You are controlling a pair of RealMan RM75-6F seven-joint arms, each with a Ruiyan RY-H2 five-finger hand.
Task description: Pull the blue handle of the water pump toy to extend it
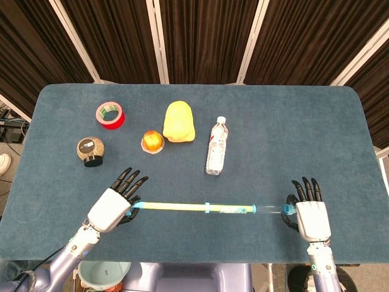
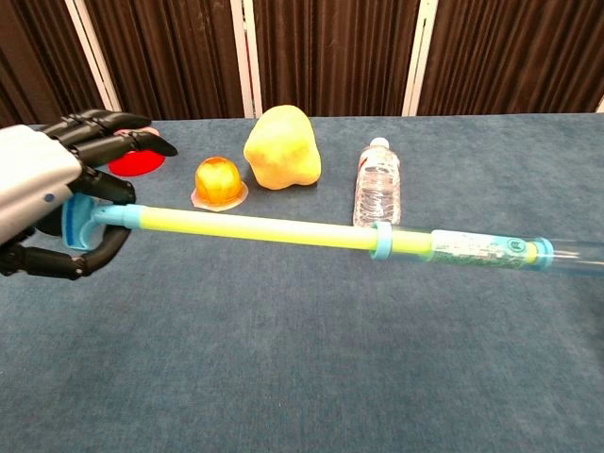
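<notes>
The water pump toy is held level over the table's near edge. Its blue handle (image 1: pixel 131 208) (image 2: pixel 79 223) sits in my left hand (image 1: pixel 112 205) (image 2: pixel 40 202), which grips it with the lower fingers curled under. The yellow rod (image 1: pixel 173 207) (image 2: pixel 255 229) runs right to a blue collar (image 2: pixel 380 242) and into the clear barrel (image 1: pixel 267 210) (image 2: pixel 491 252). My right hand (image 1: pixel 311 217) holds the barrel's far end at its thumb side, its fingers pointing away from me. The chest view does not show the right hand.
Behind the pump stand a red tape roll (image 1: pixel 110 115) (image 2: pixel 132 162), a round jar (image 1: pixel 91 150), an orange jelly cup (image 1: pixel 152 142) (image 2: pixel 219 181), a yellow lump (image 1: pixel 179 121) (image 2: pixel 281 148) and a lying water bottle (image 1: pixel 216 146) (image 2: pixel 377 193). Dark curtains hang behind the blue table (image 1: pixel 292 134).
</notes>
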